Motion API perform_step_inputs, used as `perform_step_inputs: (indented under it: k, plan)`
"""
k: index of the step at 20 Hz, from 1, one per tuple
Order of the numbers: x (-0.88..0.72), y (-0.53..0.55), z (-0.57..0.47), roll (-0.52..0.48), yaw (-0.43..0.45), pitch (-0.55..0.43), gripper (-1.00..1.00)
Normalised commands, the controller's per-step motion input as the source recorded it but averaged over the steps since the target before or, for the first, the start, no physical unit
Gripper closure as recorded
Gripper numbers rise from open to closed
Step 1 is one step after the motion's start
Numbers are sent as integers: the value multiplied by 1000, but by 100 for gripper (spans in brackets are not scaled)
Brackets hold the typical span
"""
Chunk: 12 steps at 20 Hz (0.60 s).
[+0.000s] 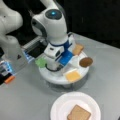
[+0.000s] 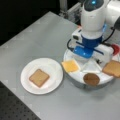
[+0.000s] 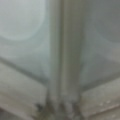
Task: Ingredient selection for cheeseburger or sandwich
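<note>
1. Both front views show the robot arm (image 1: pixel 53 27) leaning down over a round white tray (image 1: pixel 56 76) on the gray table (image 1: pixel 25 100).
2. The gripper (image 1: pixel 53 65) is down low in the middle of the tray. Its fingers are hidden behind the arm's white and blue wrist parts, so I cannot tell if it is spread apart, squeezed together, or holding something.
3. The tray has ribs that split it into wedge-shaped parts, and toy food sits in them around the gripper.
4. The yellow cheese square (image 1: pixel 73 75) lies flat on the tray's near edge, just beside the gripper, toward a front view's bottom right.
5. The dark brown round patty (image 1: pixel 86 62) sits on the tray rim, to a front view's right of the gripper.
6. A brown toast square (image 1: pixel 78 49) lies at the back right of the tray, behind the blue wrist part.
7. The green lettuce blob (image 1: pixel 40 62) sits on the tray's left edge, close by the gripper.
8. In a front view a bit of the red tomato disc (image 2: pixel 115 49) peeks out behind the arm on the right.
9. A white paper plate (image 2: pixel 30 87) sits on the table near the tray, apart from the gripper.
10. One more toast square (image 2: pixel 39 78) lies flat in the middle of that plate with nothing stacked on it.
11. The wrist view shows only pale tray ribs, very close up.
</note>
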Motion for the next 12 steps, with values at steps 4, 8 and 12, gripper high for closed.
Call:
perform_step_inputs:
  k: [4,8,12]
  plan:
    - [-337,-57,-414,-117,477,-153,-100]
    - [-320,-62,-407,-74,554,-136,-100]
    - [-278,-83,-392,-61,541,-102,-100]
